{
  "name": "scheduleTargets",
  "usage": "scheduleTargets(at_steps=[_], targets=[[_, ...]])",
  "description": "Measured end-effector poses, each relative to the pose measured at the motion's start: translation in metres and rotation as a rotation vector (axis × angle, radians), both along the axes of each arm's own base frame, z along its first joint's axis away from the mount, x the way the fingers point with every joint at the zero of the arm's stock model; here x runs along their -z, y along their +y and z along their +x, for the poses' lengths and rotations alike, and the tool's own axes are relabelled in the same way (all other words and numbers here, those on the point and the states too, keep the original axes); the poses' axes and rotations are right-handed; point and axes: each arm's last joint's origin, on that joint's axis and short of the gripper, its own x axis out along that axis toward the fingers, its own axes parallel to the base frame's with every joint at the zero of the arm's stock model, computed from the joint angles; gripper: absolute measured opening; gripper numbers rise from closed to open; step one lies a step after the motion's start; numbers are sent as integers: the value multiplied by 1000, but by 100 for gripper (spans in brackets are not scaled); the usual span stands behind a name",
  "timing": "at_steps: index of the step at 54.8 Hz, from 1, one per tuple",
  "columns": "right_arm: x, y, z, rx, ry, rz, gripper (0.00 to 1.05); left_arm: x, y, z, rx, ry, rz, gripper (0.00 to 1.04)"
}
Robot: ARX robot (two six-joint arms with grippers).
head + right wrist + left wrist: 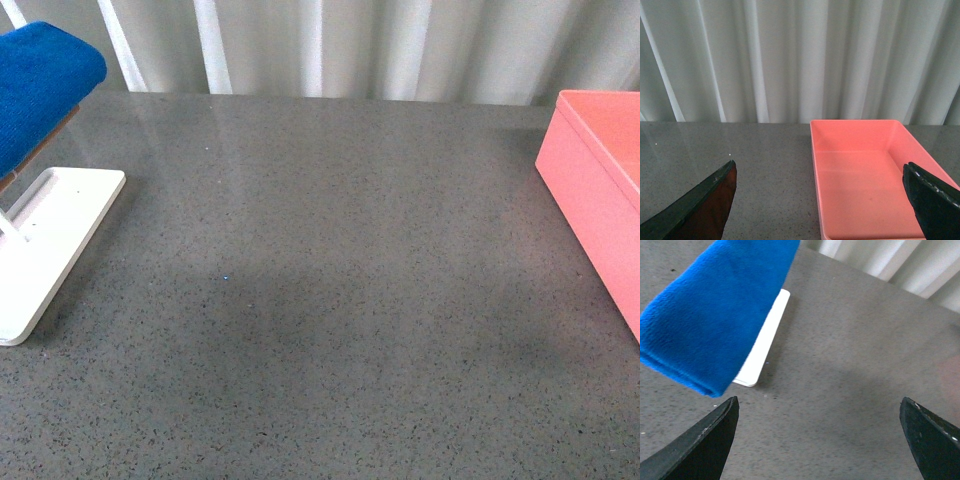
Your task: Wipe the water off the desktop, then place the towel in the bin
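The blue towel [40, 85] hangs folded over a rack at the far left of the desktop [340, 300]; the left wrist view shows the towel [715, 310] draped above the rack's white base [762, 347]. The pink bin [600, 190] stands at the right edge, and its inside [865, 180] looks bare. Neither arm shows in the front view. My left gripper [820, 440] is open above bare desktop, apart from the towel. Wide apart too are the black fingers of my right gripper [820, 200], hovering by the bin's near left wall. No water stands out on the desktop.
The rack's white flat base [50, 240] lies at the left, with a wooden rod under the towel. Pale pleated curtains [330, 45] run behind the desktop's far edge. A faint darker shadow patch [300, 310] lies mid-desktop.
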Motion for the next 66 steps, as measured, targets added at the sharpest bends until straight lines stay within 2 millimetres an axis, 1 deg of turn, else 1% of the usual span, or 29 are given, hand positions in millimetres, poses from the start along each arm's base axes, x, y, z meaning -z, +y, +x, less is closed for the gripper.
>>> scheduleTargets(at_steps=[3, 5, 8, 9, 12, 17, 18, 20, 21, 24, 25, 27, 28, 29, 31, 32, 34, 35, 38, 41, 43, 46, 51, 55, 59, 66], targets=[[0, 0, 0, 0, 0, 0, 98, -19, -3, 11, 8, -60, -25, 98], [0, 0, 0, 0, 0, 0, 98, -34, -4, 23, 14, -102, -30, 98], [0, 0, 0, 0, 0, 0, 98, -47, -5, 38, 33, -129, -33, 98], [0, 0, 0, 0, 0, 0, 98, -54, -4, 49, 45, -141, -30, 98], [0, 0, 0, 0, 0, 0, 98, -66, -1, 69, 55, -154, -3, 98], [0, 0, 0, 0, 0, 0, 98, -86, 4, 117, 89, -132, 46, 98], [0, 0, 0, 0, 0, 0, 98, -88, 5, 122, 91, -126, 52, 98], [0, 0, 0, 0, 0, 0, 98, -94, 6, 143, 116, -99, 70, 98], [0, 0, 0, 0, 0, 0, 98, -96, 6, 148, 123, -91, 81, 98], [0, 0, 0, 0, 0, 0, 98, -101, 6, 180, 145, -41, 131, 98], [0, 0, 0, 0, 0, 0, 98, -102, 6, 185, 152, -31, 133, 98], [0, 0, 0, 0, 0, 0, 98, -104, 4, 205, 194, 10, 168, 98], [0, 0, 0, 0, 0, 0, 98, -105, 4, 215, 200, 28, 182, 98], [0, 0, 0, 0, 0, 0, 98, -105, 3, 220, 204, 36, 191, 98], [0, 0, 0, 0, 0, 0, 98, -105, 1, 238, 207, 72, 239, 98], [0, 0, 0, 0, 0, 0, 98, -105, 1, 242, 214, 81, 248, 98], [0, 0, 0, 0, 0, 0, 98, -104, 0, 259, 236, 122, 271, 98], [0, 0, 0, 0, 0, 0, 98, -103, 0, 262, 239, 133, 279, 98], [0, 0, 0, 0, 0, 0, 98, -98, 0, 286, 252, 201, 323, 98], [0, 0, 0, 0, 0, 0, 98, -92, 2, 302, 253, 254, 355, 98], [0, 0, 0, 0, 0, 0, 98, -89, 4, 310, 241, 266, 372, 98], [0, 0, 0, 0, 0, 0, 98, -81, 9, 320, 239, 287, 382, 98], [0, 0, 0, 0, 0, 0, 98, -67, 16, 329, 230, 317, 406, 98], [0, 0, 0, 0, 0, 0, 98, -57, 21, 334, 237, 332, 425, 98], [0, 0, 0, 0, 0, 0, 98, -46, 31, 339, 236, 345, 458, 98], [0, 0, 0, 0, 0, 0, 98, -36, 44, 343, 236, 351, 486, 98]])
